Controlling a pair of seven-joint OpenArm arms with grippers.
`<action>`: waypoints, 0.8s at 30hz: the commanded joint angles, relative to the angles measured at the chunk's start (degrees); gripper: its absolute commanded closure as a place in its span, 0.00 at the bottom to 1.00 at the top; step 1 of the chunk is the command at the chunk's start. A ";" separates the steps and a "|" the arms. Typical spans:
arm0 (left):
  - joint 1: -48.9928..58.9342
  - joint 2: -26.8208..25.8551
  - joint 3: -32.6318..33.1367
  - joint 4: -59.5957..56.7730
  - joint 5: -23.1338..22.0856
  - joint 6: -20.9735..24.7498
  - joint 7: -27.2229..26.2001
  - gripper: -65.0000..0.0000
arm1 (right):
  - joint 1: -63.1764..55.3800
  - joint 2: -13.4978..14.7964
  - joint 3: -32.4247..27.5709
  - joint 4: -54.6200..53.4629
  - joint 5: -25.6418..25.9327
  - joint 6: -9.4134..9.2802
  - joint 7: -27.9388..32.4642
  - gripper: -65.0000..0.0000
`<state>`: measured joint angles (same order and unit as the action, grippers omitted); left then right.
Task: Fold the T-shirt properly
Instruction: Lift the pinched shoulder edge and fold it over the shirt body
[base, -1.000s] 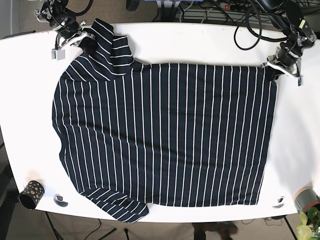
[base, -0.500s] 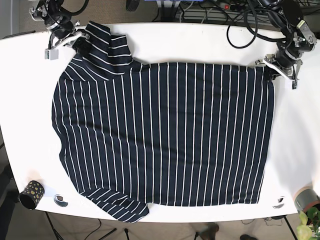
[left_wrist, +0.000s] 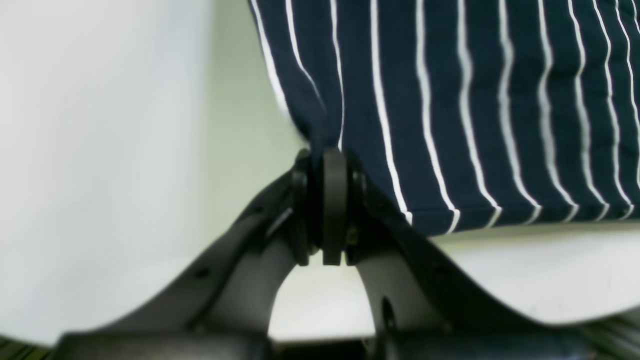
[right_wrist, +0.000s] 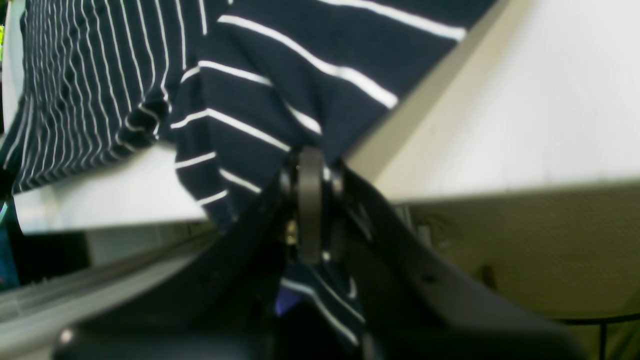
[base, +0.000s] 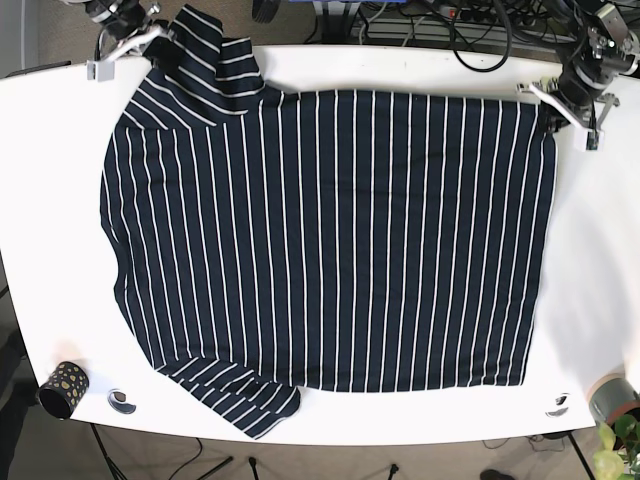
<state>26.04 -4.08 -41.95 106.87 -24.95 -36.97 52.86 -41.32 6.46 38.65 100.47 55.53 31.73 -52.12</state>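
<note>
Base view: shirt (base: 330, 250) lay wide, 9-to-3. Right gripper (base: 148, 38) pinched sleeve at 11; left gripper (base: 553, 105) pinched hem corner at 1.

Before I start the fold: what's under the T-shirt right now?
The T-shirt lies partly on the white table, one edge lifted by both grippers; bare tabletop shows around it. Anything beneath the fabric is covered and cannot be seen.

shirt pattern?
Dark navy shirt with thin white stripes, running top to bottom in the base view, where it shows best.
</note>
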 joint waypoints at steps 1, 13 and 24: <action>2.13 -0.54 -0.64 2.19 -0.76 -2.37 -1.04 1.00 | -2.06 -1.14 1.04 2.96 0.96 2.43 0.91 1.00; 5.91 -0.45 -4.07 2.45 -0.85 -3.03 -1.12 1.00 | -5.40 -3.51 5.61 6.57 1.04 5.77 0.82 1.00; -9.30 -0.45 -1.78 2.89 -0.33 -3.03 5.73 1.00 | 4.00 -1.93 5.52 6.22 0.78 5.51 0.82 1.00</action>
<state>17.89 -3.92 -43.62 108.71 -25.06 -39.79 57.69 -37.41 3.18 43.79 106.00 55.42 36.73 -52.21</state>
